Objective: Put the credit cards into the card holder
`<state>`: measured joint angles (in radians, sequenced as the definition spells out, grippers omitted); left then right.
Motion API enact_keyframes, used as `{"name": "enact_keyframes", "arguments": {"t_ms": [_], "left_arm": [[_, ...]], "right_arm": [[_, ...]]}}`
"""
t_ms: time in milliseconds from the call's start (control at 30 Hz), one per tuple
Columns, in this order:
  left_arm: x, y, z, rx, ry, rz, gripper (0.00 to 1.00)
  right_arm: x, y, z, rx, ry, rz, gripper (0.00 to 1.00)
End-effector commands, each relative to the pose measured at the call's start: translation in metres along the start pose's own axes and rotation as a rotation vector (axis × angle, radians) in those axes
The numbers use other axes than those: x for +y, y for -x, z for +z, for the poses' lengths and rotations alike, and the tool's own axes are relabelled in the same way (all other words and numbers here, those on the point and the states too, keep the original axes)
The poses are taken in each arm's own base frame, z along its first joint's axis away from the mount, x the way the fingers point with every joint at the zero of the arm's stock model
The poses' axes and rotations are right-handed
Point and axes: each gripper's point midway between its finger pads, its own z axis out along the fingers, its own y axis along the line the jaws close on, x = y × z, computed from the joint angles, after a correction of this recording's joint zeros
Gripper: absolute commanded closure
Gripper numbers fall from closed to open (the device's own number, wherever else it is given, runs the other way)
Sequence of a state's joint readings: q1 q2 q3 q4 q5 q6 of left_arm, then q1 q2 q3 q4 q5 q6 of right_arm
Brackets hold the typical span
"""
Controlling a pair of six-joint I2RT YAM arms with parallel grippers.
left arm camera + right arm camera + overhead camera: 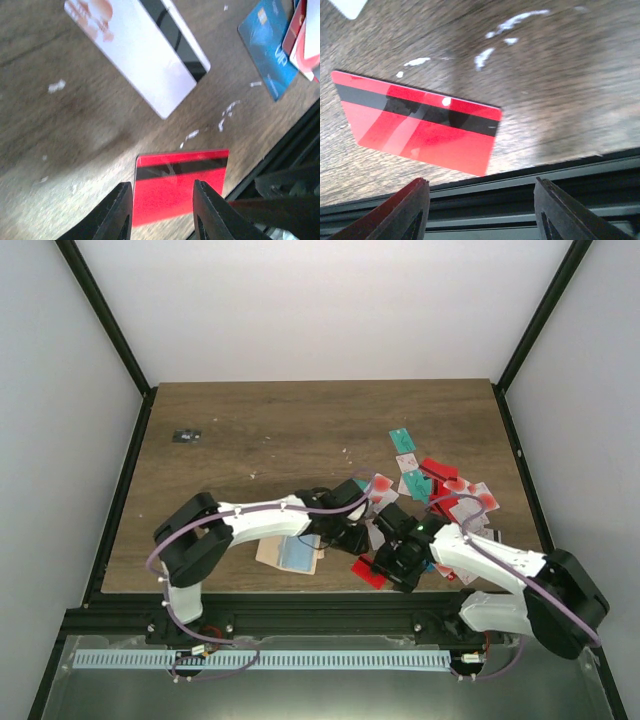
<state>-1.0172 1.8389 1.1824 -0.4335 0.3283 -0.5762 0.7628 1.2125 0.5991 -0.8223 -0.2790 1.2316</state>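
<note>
The left gripper (161, 205) and right gripper (481, 210) both hang released, empty. The red card (420, 125) lies flat at the table's (250, 430) 6 o'clock edge, with the holder (268, 550) at its 9 o'clock. Best to slide it overhanging, then pinch.

White links (260, 518), black joints (195, 540), lilac cables (151, 558); left gripper (162, 192), right gripper (481, 195) dark-fingered.

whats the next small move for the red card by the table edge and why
Probably lower the left gripper onto the red card and nudge it over the table edge. It lies flat, stripe up, hard to pinch, and the open right gripper sits right at that edge.
</note>
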Motion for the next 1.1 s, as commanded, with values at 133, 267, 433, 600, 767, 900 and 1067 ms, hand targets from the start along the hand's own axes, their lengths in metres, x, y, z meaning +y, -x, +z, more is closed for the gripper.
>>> {"name": "enact_keyframes", "arguments": {"t_ms": [133, 267, 433, 600, 767, 900, 1067], "left_arm": [[0.009, 0.0, 0.029, 0.091, 0.18, -0.042, 0.62], [0.013, -0.006, 0.039, 0.119, 0.249, -0.036, 0.59], [0.019, -0.015, 0.047, 0.148, 0.31, -0.015, 0.58], [0.032, -0.027, 0.048, 0.198, 0.437, 0.036, 0.59], [0.044, -0.041, 0.047, 0.232, 0.546, 0.061, 0.58], [0.051, -0.051, 0.055, 0.264, 0.588, 0.082, 0.58], [0.048, -0.062, 0.067, 0.285, 0.564, 0.097, 0.58]], "right_arm": [[-0.054, 0.005, -0.017, -0.115, -0.176, 0.093, 0.39], [-0.055, 0.0, -0.015, -0.092, -0.153, 0.113, 0.37], [-0.052, -0.008, -0.008, -0.044, -0.122, 0.103, 0.36], [-0.047, -0.015, -0.007, -0.007, -0.076, 0.111, 0.35], [-0.046, -0.018, -0.006, 0.014, -0.064, 0.11, 0.35], [-0.044, -0.02, -0.008, 0.017, -0.047, 0.109, 0.35], [-0.036, -0.019, -0.016, -0.001, 0.02, 0.099, 0.34]]}}
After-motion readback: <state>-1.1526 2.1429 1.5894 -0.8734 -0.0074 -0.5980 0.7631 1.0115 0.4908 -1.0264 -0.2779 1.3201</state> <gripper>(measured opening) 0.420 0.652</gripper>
